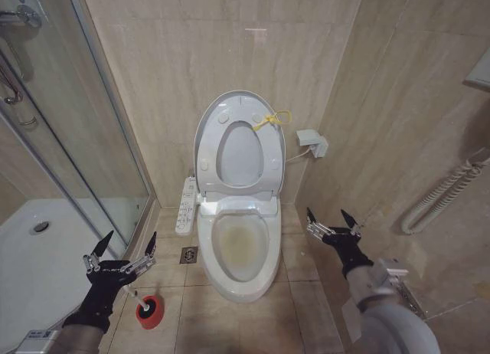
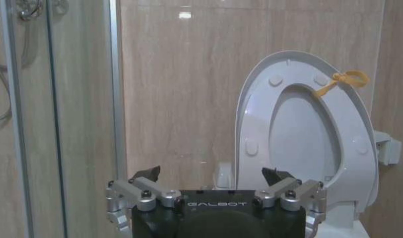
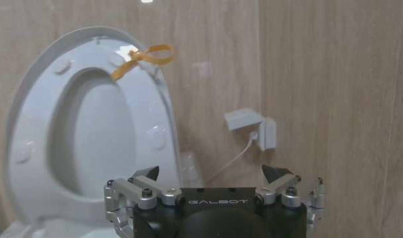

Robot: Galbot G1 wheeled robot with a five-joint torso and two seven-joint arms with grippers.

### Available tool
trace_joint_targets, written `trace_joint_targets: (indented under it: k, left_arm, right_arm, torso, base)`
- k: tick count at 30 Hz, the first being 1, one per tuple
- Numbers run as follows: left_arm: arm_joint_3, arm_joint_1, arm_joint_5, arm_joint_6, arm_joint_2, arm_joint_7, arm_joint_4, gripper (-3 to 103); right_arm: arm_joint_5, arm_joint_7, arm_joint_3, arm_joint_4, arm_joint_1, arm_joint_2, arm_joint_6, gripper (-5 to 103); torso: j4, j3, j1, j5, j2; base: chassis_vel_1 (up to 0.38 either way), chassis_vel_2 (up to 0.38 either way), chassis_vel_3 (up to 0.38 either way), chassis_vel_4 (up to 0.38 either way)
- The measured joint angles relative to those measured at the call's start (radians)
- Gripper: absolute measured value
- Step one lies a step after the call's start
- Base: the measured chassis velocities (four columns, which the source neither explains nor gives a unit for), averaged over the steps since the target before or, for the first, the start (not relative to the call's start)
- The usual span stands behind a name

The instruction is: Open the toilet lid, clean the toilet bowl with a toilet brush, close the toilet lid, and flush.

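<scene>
Left gripper: 8 o'clock of toilet bowl, spread, empty | right gripper: 3 o'clock, spread, empty | toilet lid: raised

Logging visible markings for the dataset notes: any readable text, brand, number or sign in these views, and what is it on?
"GALBOT": on the black body of the left gripper, left wrist view.
"GALBOT": on the black body of the right gripper, right wrist view.
Toilet control panel: markings on the buttons too small to read.
Tag at the left arm's base: print too small to read.
Nothing else legible.
</scene>
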State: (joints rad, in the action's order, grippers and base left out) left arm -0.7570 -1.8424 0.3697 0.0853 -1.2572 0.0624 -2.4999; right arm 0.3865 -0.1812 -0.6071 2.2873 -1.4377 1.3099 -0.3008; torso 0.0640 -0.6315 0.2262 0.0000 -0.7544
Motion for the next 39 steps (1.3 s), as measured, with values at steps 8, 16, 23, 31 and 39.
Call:
trace_joint_targets:
  k: [8,16,23,31,39]
  left_arm:
    - [0.000,0.000,0.000,0.000,0.000,0.000,0.000,100]
    - [0.000,0.000,0.000,0.000,0.000,0.000,0.000,100]
    - [0.000,0.000,0.000,0.000,0.000,0.000,0.000,100]
    - [0.000,0.000,0.000,0.000,0.000,0.000,0.000,100]
    - [0.000,0.000,0.000,0.000,0.000,0.000,0.000,100]
  right_arm:
    - [0.038,-0.012,0.010,-0.175,0.185,-0.052,0.066,100]
    - [0.052,0.002,0.028,-0.278,0.355,-0.066,0.063,100]
    - [0.054,0.007,0.044,-0.307,0.405,-0.071,0.058,100]
    - [0.053,0.007,0.055,-0.323,0.430,-0.062,0.058,100]
    - [0.053,0.007,0.055,-0.336,0.444,-0.067,0.065,100]
  torso:
    - [-0.0001,0.000,0.000,0.0001,0.000]
    - [-0.0001,0.000,0.000,0.0001,0.000]
    - [0.0001,0.000,0.000,0.0000,0.000]
    - [0.0001,0.000,0.000,-0.0001,0.000]
    - [0.0002,0.000,0.000,0.0000,0.000]
  base:
    - [0.000,0.000,0.000,0.000]
    - [0.000,0.000,0.000,0.000]
    - [0.000,0.000,0.000,0.000]
    - [0.000,0.000,0.000,0.000]
    - [-0.004,0.008,0.004,-0.004]
